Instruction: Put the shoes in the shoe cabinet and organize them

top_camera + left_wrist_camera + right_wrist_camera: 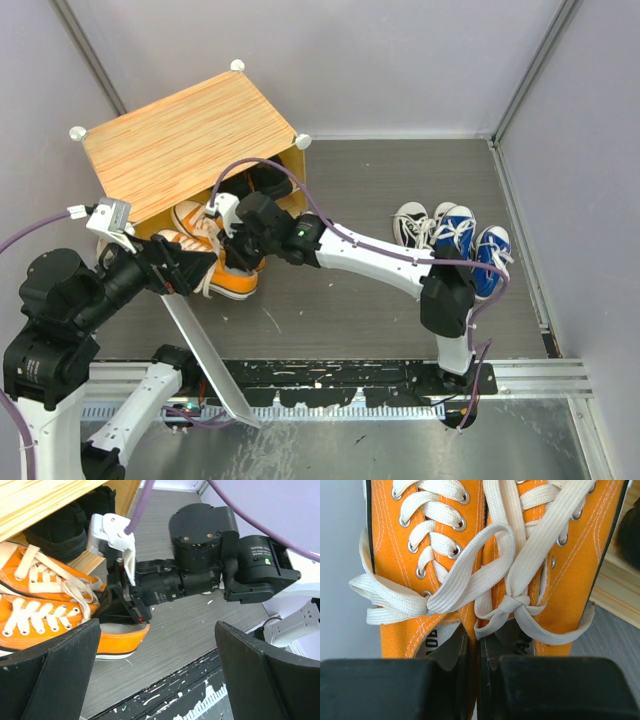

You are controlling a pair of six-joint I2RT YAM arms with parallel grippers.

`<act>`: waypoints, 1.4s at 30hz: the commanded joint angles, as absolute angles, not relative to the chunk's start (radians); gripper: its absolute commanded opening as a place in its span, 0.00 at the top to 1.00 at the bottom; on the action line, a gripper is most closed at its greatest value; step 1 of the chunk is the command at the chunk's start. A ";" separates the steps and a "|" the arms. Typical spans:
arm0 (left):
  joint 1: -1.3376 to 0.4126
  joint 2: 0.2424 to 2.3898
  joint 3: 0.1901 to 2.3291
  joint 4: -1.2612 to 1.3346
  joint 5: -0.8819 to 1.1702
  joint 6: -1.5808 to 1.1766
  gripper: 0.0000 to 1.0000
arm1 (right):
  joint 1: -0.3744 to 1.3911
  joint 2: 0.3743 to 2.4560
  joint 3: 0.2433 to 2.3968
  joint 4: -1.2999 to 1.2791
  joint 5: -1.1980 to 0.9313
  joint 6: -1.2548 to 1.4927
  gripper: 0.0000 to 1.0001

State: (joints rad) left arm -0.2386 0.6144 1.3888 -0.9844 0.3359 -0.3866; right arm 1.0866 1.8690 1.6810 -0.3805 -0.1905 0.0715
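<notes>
**Orange shoes held at the cabinet's open front**

The shoe cabinet has a stripy wood top and round white knobs on its corners. It stands on the grey table. Its white door hangs open from the front and reaches out toward the arm bases.

The orange shoes sit side by side right at the cabinet's open front. Their toes point in under the wood top. Their heels stick out of the cabinet, over the table. Their cream laces are tied in loose bows.

The right arm reaches across the table to the front of the cabinet. Its jaws are narrow. They pinch the two inner heel walls of the orange shoes together, so they hold both shoes at once.

The left arm is also at the front of the cabinet, just beside the orange shoes. Its jaws are wide apart and hold nothing. Its dark fingers are near the orange heel but do not touch it.

A pair of black shoes is inside the cabinet, deeper in than the orange ones.

The blue shoes with white toes stand on the table, well away from the cabinet. A black-and-white shoe is just beside them, on the side nearer the cabinet.
</notes>
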 commanded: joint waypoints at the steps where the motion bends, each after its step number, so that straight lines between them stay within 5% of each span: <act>1: -0.250 0.599 1.387 -0.933 0.349 -0.393 0.02 | 1.086 1.850 1.865 -0.155 -0.116 0.101 0.99; 18: -0.255 0.553 1.338 -0.989 0.268 -0.390 0.02 | 1.077 2.087 2.189 -0.152 -0.016 0.215 0.99; 30: -0.259 0.554 1.343 -0.995 0.261 -0.385 0.02 | 1.065 2.171 2.230 -0.076 0.032 0.263 0.94; 40: -0.258 0.557 1.340 -0.998 0.241 -0.377 0.02 | 1.065 2.105 2.141 -0.045 -0.013 0.267 0.31; 42: -0.259 0.558 1.342 -0.997 0.241 -0.377 0.02 | 1.065 2.080 2.102 -0.018 -0.032 0.262 0.25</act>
State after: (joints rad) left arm -0.2550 0.5556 1.3243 -1.0145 0.2543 -0.3855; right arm 1.0714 2.2192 2.1265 -0.2047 0.0025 0.2745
